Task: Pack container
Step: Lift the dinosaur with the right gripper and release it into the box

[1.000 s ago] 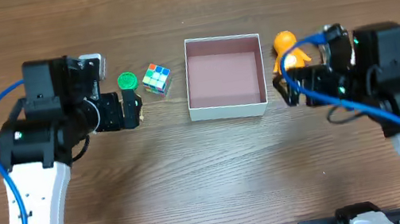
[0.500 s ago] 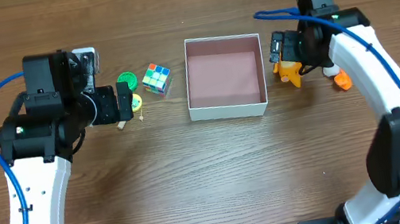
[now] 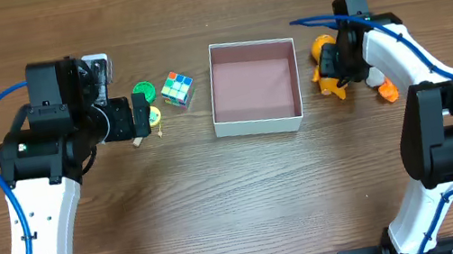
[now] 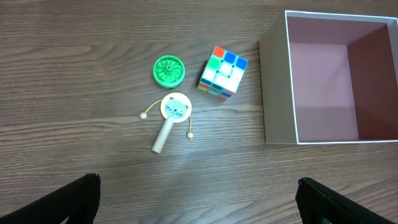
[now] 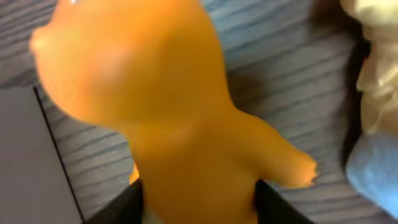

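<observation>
The container (image 3: 260, 125), a shallow white-walled square box with a pink-brown inside, sits mid-table and holds nothing; its wall also shows in the left wrist view (image 4: 277, 93) and at the left edge of the right wrist view (image 5: 25, 162). Just right of it stands an orange toy figure (image 3: 321, 46). My right gripper (image 3: 332, 65) is closing on the toy's body (image 5: 155, 93), with a black finger at each side (image 5: 196, 205). My left gripper (image 3: 145, 121) hovers open over bare wood (image 4: 199, 199), left of the container and near the small toys.
Left of the container lie a green disc (image 4: 168, 70), a colour cube (image 4: 223, 72) and a small cat-face rattle drum (image 4: 174, 112). Right of the orange figure sit a white piece (image 3: 374, 78) and a small orange piece (image 3: 387, 91). A cream and blue thing (image 5: 373, 93) is close beside the orange toy.
My right arm swung in over the orange figure and its jaws are closing on the body. The left arm shifted slightly a second ago and has held still since.
</observation>
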You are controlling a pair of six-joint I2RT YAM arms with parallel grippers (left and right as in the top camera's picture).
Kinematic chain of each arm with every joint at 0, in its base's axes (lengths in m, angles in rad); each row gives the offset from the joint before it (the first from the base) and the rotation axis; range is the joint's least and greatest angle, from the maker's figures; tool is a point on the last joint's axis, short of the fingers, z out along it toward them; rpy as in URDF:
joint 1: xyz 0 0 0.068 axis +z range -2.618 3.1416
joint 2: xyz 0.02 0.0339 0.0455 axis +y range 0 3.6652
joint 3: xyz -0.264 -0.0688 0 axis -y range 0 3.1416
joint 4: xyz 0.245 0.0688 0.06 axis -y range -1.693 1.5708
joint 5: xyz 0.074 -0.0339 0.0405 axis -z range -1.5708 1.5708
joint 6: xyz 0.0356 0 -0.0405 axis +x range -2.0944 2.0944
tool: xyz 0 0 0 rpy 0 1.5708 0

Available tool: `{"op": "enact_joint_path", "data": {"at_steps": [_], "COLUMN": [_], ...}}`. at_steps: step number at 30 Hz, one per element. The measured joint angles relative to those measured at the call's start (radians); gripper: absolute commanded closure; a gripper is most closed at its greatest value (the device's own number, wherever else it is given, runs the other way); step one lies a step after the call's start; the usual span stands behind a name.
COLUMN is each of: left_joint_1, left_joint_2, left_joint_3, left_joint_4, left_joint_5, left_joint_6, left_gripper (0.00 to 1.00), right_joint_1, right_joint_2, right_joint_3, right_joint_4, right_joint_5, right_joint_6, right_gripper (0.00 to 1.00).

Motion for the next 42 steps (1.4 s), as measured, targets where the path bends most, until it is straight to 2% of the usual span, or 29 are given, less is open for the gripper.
{"op": "enact_joint_path", "data": {"at_steps": [2, 3, 6, 9, 12, 15, 18, 22, 26, 30, 32, 33, 34, 42], "left_joint_1": [0.000, 0.000, 0.000, 0.000, 0.000, 0.000, 0.000, 0.000, 0.000, 0.000, 0.000, 0.000, 0.000, 0.000], "left_joint_2": [0.000, 0.000, 0.000, 0.000, 0.000, 0.000, 0.000, 0.000, 0.000, 0.000, 0.000, 0.000, 0.000, 0.000], "left_joint_3": [0.000, 0.000, 0.000, 0.001, 0.001, 0.001, 0.001, 0.001, 0.001, 0.001, 0.001, 0.001, 0.001, 0.001], "left_joint_4": [0.000, 0.000, 0.000, 0.000, 0.000, 0.000, -0.001, 0.000, 0.000, 0.000, 0.000, 0.000, 0.000, 0.000], "left_joint_5": [0.000, 0.000, 0.000, -0.003, -0.003, -0.004, -0.004, -0.004, -0.004, -0.004, -0.004, -0.004, -0.004, -0.004], "left_joint_6": [0.000, 0.000, 0.000, 0.000, 0.000, 0.000, 0.000, 0.000, 0.000, 0.000, 0.000, 0.000, 0.000, 0.000], "left_gripper": [0.00, 0.00, 0.00, 0.00, 0.00, 0.00, 0.00, 0.00, 0.00, 0.00, 0.00, 0.00, 0.00, 0.00], "right_joint_1": [0.000, 0.000, 0.003, 0.030, 0.117, 0.254, 0.376, 0.426, 0.426, 0.434, 0.454, 0.464, 0.478, 0.508], "right_joint_2": [0.000, 0.000, -0.007, -0.071, -0.164, -0.233, -0.216, -0.143, -0.060, 0.014, 0.038, 0.040, 0.040, -0.008], "right_joint_3": [0.011, 0.026, 0.154, 0.366, 0.522, 0.568, 0.526, 0.373, 0.266, 0.246, 0.245, 0.245, 0.245, 0.244], "right_joint_4": [-0.048, -0.084, -0.272, -0.445, -0.517, -0.493, -0.381, -0.241, -0.146, -0.086, -0.043, -0.039, -0.035, -0.063], "right_joint_5": [0.002, 0.004, 0.012, 0.014, -0.010, -0.048, -0.044, 0.007, -0.018, -0.077, -0.122, -0.127, -0.129, -0.060], "right_joint_6": [0.007, 0.010, 0.009, 0.011, 0.035, 0.097, 0.225, 0.368, 0.426, 0.447, 0.451, 0.461, 0.452, 0.478], "right_gripper": [0.94, 0.96, 0.96, 0.96, 0.96, 0.96, 0.96, 0.96, 0.96, 0.85, 0.61, 0.52, 0.00, 0.00]}}
